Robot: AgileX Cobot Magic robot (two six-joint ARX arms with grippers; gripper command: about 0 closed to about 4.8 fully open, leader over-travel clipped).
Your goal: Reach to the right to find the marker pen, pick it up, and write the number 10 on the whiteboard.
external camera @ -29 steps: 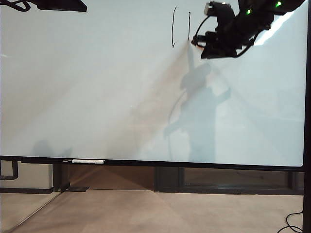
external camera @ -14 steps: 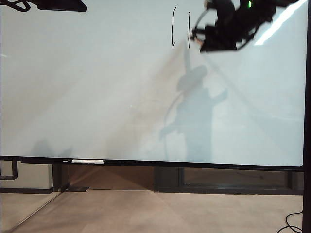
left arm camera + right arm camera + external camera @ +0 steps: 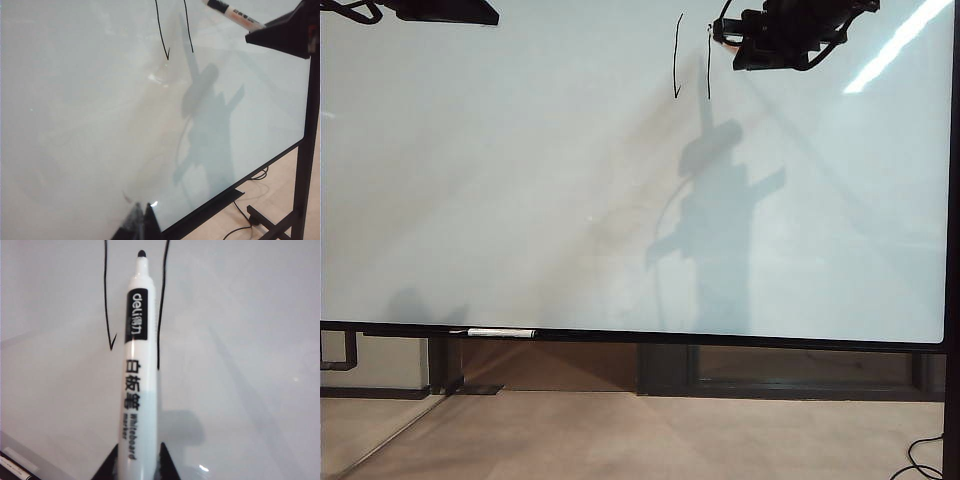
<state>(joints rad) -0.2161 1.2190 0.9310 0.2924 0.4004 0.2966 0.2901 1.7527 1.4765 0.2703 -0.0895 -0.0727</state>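
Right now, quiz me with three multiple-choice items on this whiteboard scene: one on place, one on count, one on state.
1. Where on the whiteboard are the strokes?
A. near the top edge
B. bottom rail
C. far left

2. How many black strokes are drawn?
A. none
B. two
C. five

3. What is the right gripper doing?
A. open, empty
B. shut on the marker pen
C. holding an eraser

Key: 1 A, both lines run down from the top edge. 2 B, two near-vertical lines show. 3 B, the pen sits between its fingers. The left gripper is empty.
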